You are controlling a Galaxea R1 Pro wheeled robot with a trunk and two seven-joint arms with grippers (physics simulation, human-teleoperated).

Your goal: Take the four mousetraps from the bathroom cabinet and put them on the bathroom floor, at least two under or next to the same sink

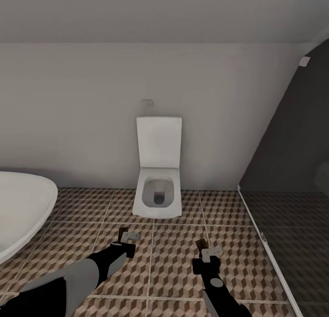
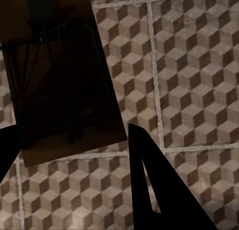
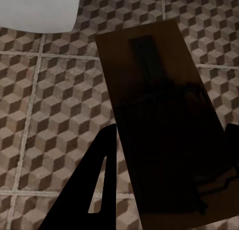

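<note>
Currently one mousetrap (image 2: pixel 64 85) is pinched in the left end effector (image 1: pixel 129 238) and another mousetrap (image 3: pixel 164 125) in the right end effector (image 1: pixel 208 253), above the bathroom floor (image 1: pixel 178 262), the toilet (image 1: pixel 157 189) at 12 o'clock.

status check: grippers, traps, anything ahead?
Left gripper and right gripper: each shut on a mousetrap. Above bathroom floor. Toilet ahead, bathtub left.
</note>
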